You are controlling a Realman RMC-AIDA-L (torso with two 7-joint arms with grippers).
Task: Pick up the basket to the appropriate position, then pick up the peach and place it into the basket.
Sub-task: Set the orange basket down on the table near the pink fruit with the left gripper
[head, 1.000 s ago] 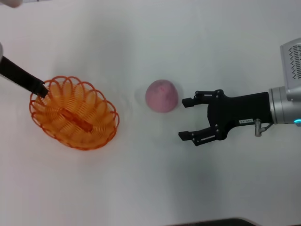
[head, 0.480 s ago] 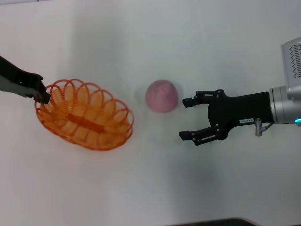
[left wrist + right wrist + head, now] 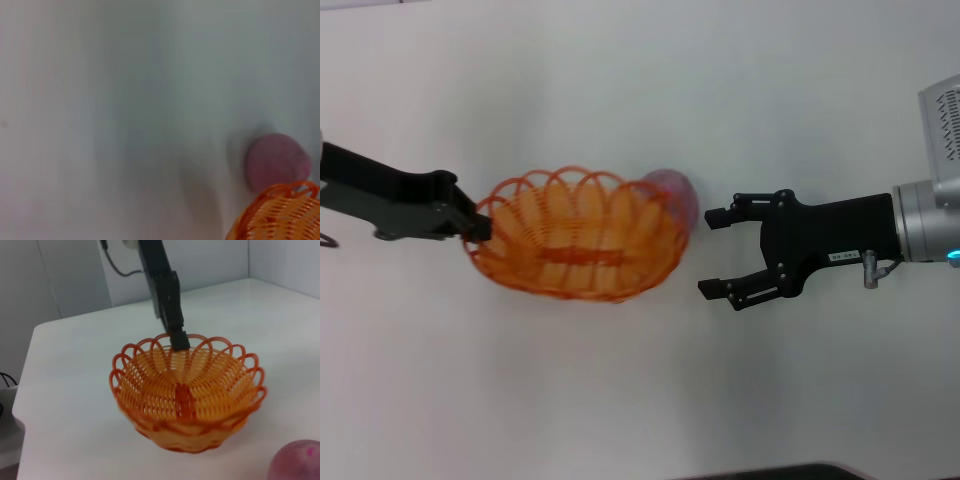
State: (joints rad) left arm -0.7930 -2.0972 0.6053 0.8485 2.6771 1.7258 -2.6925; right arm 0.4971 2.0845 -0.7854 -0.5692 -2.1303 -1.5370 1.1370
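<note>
The orange wire basket [image 3: 578, 246] is held off the table in the head view, its right rim overlapping the pink peach [image 3: 680, 194], which shows only partly behind it. My left gripper [image 3: 477, 228] is shut on the basket's left rim. In the right wrist view the left gripper [image 3: 179, 341] pinches the far rim of the basket [image 3: 187, 392], and the peach [image 3: 296, 461] sits nearer the camera. The left wrist view shows the peach [image 3: 276, 161] and a piece of the basket [image 3: 280, 215]. My right gripper [image 3: 717, 253] is open, just right of the peach.
The white table [image 3: 640, 390] fills the head view. The right wrist view shows the table's far edge [image 3: 75, 320] with a grey wall behind it.
My left gripper has carried the basket to the right, from the left side of the table up against the peach, and the basket has levelled out. The right arm has not moved.
</note>
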